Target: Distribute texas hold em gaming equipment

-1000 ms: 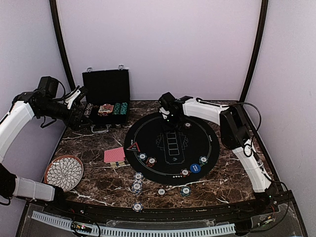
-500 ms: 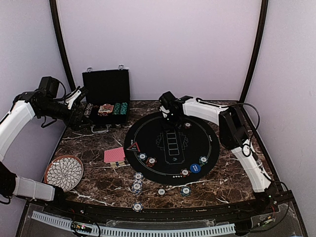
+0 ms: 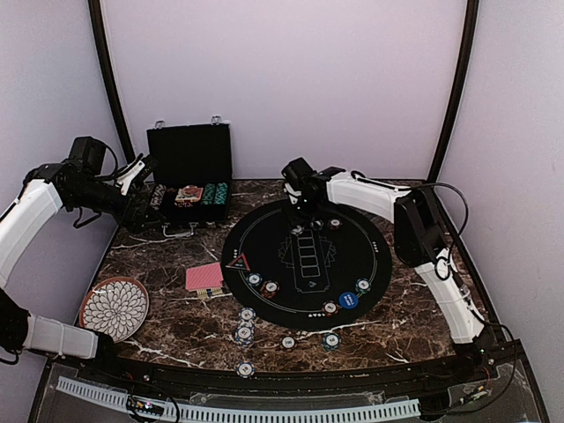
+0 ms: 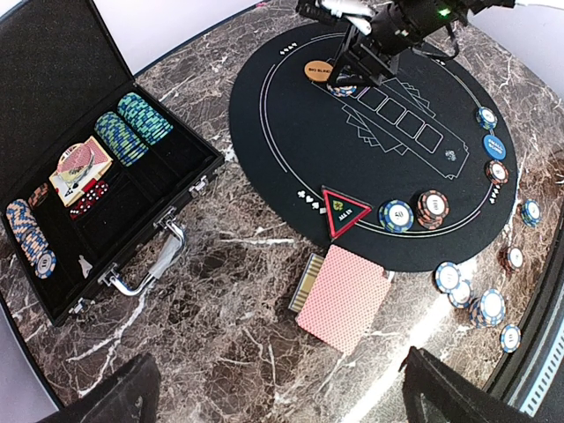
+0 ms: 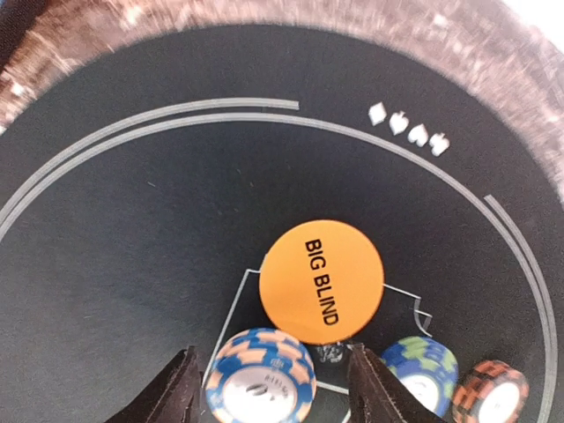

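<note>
**Right pincer over a chip at the far rim of the mat**

The right pincer [image 5: 271, 388] hangs above the far part of the round black mat [image 3: 352, 256], its fingers apart with a blue-and-tan chip [image 5: 261, 377] showing between them, not gripped. The orange button [image 5: 322, 280] marked BIG BLIND lies flat just beyond that chip, edges touching or nearly so, and a green-and-blue chip [image 5: 424, 364] and an orange-and-black chip [image 5: 491, 392] sit to one side.

If the chip is being left here, the arm should rise straight up with the fingers wide, since any sideways drift would nudge the button or the neighbouring chips. If it is to be picked up instead, the tips must straddle only this chip.

The left pincer [image 4: 273, 392] hovers high over the bench [image 4: 211, 335], its fingers spread and holding nothing. Below it lie the red-backed cards [image 4: 344, 298] beside the triangle marker [image 4: 345, 210], with more chips [image 4: 414, 211] along the near rim. The open black case [image 4: 53, 132] holds further stacks, and a patterned plate [image 3: 114, 307] rests at the left corner, well clear of both arms.
</note>
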Motion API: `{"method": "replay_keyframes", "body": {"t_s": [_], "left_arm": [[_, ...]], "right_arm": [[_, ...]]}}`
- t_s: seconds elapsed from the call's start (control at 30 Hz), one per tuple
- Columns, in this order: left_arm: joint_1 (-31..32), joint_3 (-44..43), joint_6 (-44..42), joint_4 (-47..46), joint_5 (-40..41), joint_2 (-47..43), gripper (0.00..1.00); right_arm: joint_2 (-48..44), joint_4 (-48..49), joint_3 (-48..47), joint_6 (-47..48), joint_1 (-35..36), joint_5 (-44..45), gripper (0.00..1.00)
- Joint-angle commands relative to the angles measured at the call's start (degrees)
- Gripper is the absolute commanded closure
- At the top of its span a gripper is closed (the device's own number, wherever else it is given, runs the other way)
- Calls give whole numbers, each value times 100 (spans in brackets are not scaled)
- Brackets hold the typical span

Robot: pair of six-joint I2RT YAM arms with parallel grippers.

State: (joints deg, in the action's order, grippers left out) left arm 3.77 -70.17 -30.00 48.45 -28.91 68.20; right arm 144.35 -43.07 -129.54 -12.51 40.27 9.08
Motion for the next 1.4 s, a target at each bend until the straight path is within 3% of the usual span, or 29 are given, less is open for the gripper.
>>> {"method": "replay_keyframes", "body": {"t_s": [0.0,0.13,0.37,0.6,0.73,0.97,1.37], "left_arm": [[18,-86,3,102,-95,-65,1],[18,-114,-1,138,-67,-52,1],[18,-96,-28,210,-38,-81,1],[19,-14,-43,192,-63,-156,1],[21,3,-24,189,-101,-163,1],[18,-30,-41,209,-98,-187,1],[20,-76,-69,257,-80,-192,1]], "right_arm": [[-880,91,-170,70,199,291,43],[-1627,189,524,232,545,334,41],[-3206,553,2577,137,1677,-9,23],[-3348,247,3251,184,2849,-609,8],[-3141,214,3320,256,3166,-1009,3],[-2702,4,3146,601,3363,-1491,4],[-2144,-63,2718,1154,3423,-1688,15]]}}
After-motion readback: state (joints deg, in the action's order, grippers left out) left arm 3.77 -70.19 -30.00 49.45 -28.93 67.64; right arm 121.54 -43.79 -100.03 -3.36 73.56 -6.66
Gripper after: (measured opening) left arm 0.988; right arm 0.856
